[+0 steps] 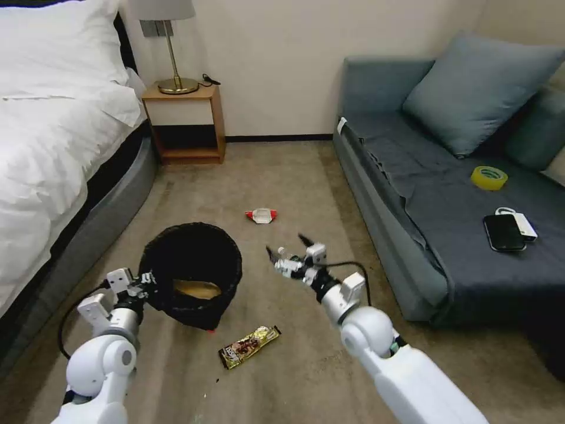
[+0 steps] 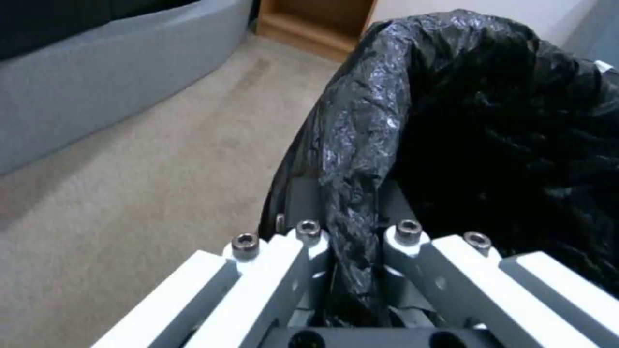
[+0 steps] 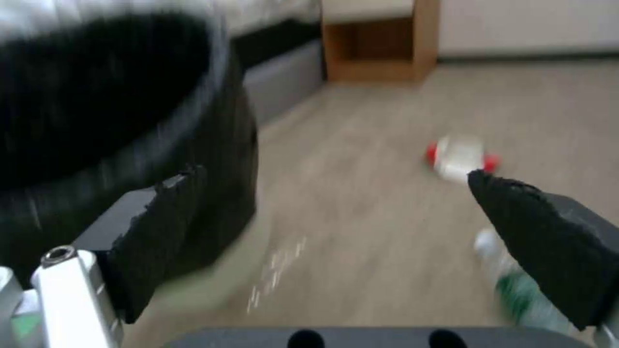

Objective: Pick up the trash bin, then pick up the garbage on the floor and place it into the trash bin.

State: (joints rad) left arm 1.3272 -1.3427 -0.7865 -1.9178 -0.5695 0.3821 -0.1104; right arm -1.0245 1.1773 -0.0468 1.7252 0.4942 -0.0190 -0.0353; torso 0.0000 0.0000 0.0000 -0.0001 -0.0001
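The trash bin (image 1: 191,268), lined with a crinkly black bag, sits tilted at the left of the carpet with a tan paper scrap (image 1: 197,289) inside. My left gripper (image 1: 150,284) is shut on its near rim; in the left wrist view the bag (image 2: 483,121) is pinched in the left gripper (image 2: 351,237). My right gripper (image 1: 287,247) hovers open just right of the bin. In the right wrist view the open right gripper (image 3: 333,180) has the bin (image 3: 96,96) beside one finger. A small clear bottle (image 3: 516,285) lies half hidden by the other finger. A red-white wrapper (image 1: 261,215) (image 3: 459,157) lies farther off. A gold-brown wrapper (image 1: 250,346) lies nearer me.
A bed (image 1: 53,153) runs along the left and a wooden nightstand (image 1: 185,123) with a lamp stands at the back. A grey sofa (image 1: 424,224) on the right holds a yellow tape roll (image 1: 489,177) and a black phone (image 1: 504,232). Open carpet lies between.
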